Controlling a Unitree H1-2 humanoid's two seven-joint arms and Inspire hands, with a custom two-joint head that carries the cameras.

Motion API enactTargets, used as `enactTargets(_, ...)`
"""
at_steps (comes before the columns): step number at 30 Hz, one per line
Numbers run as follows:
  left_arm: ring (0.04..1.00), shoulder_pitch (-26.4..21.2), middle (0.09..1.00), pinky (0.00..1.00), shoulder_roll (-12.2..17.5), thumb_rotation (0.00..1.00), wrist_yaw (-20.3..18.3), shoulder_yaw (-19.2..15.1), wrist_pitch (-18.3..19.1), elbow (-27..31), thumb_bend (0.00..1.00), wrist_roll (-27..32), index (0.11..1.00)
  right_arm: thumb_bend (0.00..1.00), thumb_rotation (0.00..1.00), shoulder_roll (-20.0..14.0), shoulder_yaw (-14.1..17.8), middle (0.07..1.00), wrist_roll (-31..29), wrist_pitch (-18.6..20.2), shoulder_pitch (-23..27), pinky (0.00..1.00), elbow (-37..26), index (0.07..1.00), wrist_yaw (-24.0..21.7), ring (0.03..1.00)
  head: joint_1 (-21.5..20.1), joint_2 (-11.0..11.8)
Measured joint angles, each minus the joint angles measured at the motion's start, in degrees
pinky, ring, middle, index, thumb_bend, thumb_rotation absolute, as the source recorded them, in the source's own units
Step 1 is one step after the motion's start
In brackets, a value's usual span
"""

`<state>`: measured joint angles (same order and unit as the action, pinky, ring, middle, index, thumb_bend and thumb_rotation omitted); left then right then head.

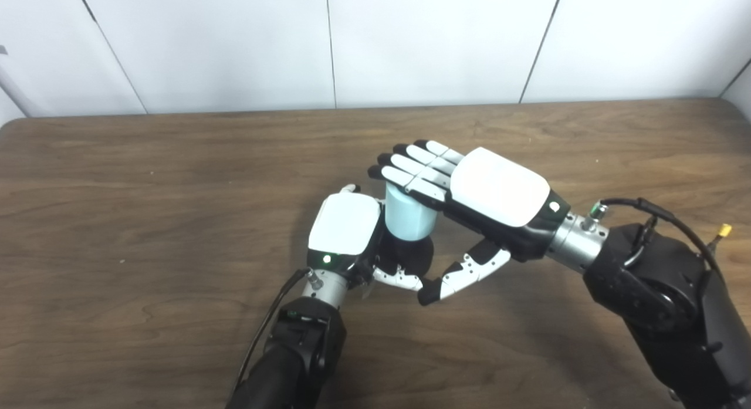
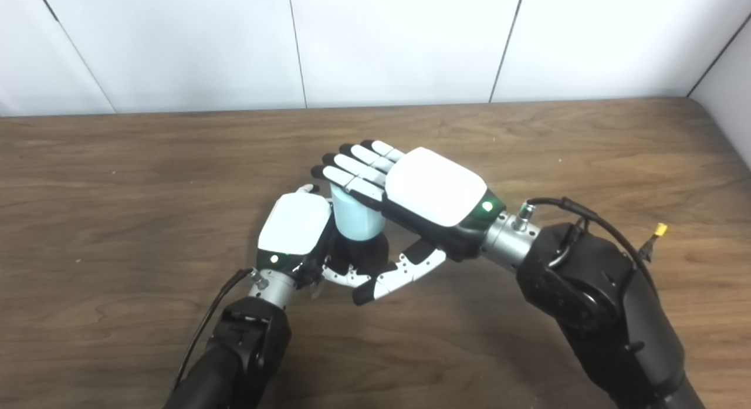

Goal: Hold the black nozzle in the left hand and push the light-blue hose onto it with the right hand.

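Note:
My left hand (image 1: 345,224) is near the table's middle, shut around the black nozzle (image 1: 414,254), of which only a dark base shows below the hose. The light-blue hose (image 1: 410,219), a short pale cylinder, stands upright on the nozzle, right beside the left hand. My right hand (image 1: 499,186) reaches in from the right with its fingers (image 1: 410,168) stretched flat over the top of the hose, resting on it or just above it. Its thumb hangs apart below, near the left hand's thumb. The joint between hose and nozzle is in view.
The brown wooden table (image 1: 146,180) runs to a white panelled wall (image 1: 410,39) at the back. A black cable with a yellow tip (image 1: 725,228) sticks out by my right forearm.

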<state>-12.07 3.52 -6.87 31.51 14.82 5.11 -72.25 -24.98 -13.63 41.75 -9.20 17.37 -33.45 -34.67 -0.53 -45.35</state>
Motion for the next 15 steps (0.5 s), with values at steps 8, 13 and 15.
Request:
enactTargets(8, 0.634, 0.0, 0.534, 0.88, -0.03, 0.0, 0.02, 0.2, 0.04, 0.0, 0.52, -0.12, 0.452, 0.65, 0.99, 0.4, -0.18, 1.0, 0.45, -0.32, 2.38, 1.0, 0.0, 1.0, -0.05, 1.0, 0.09, -0.18)
enactTargets(13, 0.633, -0.01, 0.531, 0.88, -0.02, 0.0, -0.01, 0.21, 0.03, 0.01, 0.52, -0.12, 0.454, 0.66, 1.0, 0.33, -0.2, 1.0, 0.45, -0.32, 2.38, 1.0, 0.0, 0.976, -1.11, 1.0, -0.09, -0.26)
enactTargets(15, 0.631, -0.01, 0.53, 0.88, -0.02, 0.0, 0.0, 0.23, 0.03, 0.01, 0.52, -0.12, 0.454, 0.66, 1.0, 0.3, -0.2, 1.0, 0.46, -0.22, 2.38, 1.0, -0.01, 0.974, -1.8, 1.0, -0.09, -0.26)
